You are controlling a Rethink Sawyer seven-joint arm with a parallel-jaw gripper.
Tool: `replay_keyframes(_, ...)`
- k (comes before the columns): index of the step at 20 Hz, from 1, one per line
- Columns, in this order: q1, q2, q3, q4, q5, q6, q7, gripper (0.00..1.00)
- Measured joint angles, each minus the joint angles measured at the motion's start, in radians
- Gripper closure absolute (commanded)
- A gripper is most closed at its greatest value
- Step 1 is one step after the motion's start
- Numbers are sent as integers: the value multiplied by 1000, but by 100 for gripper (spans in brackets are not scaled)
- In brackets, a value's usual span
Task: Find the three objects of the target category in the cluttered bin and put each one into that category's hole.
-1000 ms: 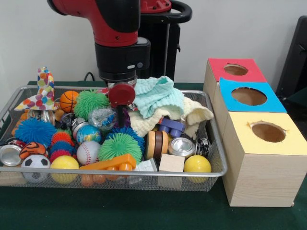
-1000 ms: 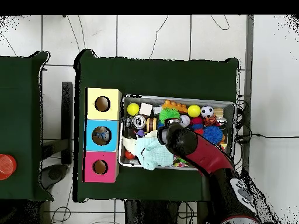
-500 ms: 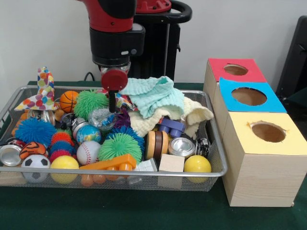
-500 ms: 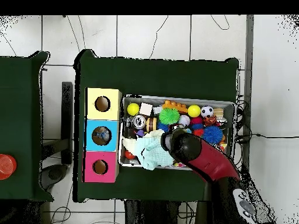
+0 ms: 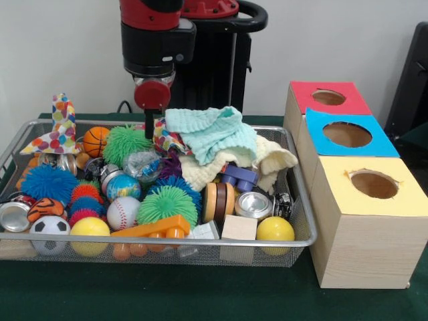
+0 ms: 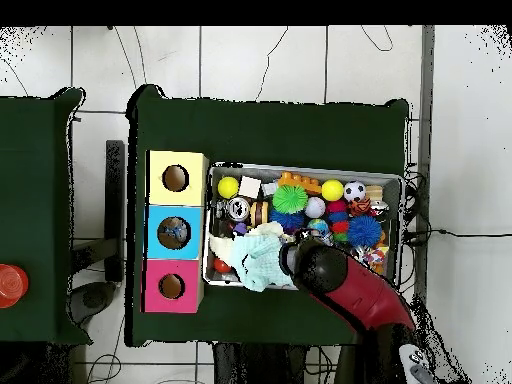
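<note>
Green felt table [image 5: 200, 294], wire mesh bin [image 5: 302, 221] crammed full. Gripper [image 5: 150, 127] hovering beside mint-green waffle cloth [image 5: 212, 131], empty, open or closed impossible to tell. Target category unclear; best to lift clear before crossing to the wooden three-hole box [image 5: 361, 247].

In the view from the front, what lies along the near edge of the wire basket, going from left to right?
Soccer ball → yellow ball → orange plastic toy → wooden block → second yellow ball, then outside the basket the box with the yellow top.
</note>
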Motion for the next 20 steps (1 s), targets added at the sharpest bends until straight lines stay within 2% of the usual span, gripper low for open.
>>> replay_keyframes(10,6,93,-7,26,0,-149,0,100)
replay_keyframes(20,-6,126,-7,36,1,-195,0,100)
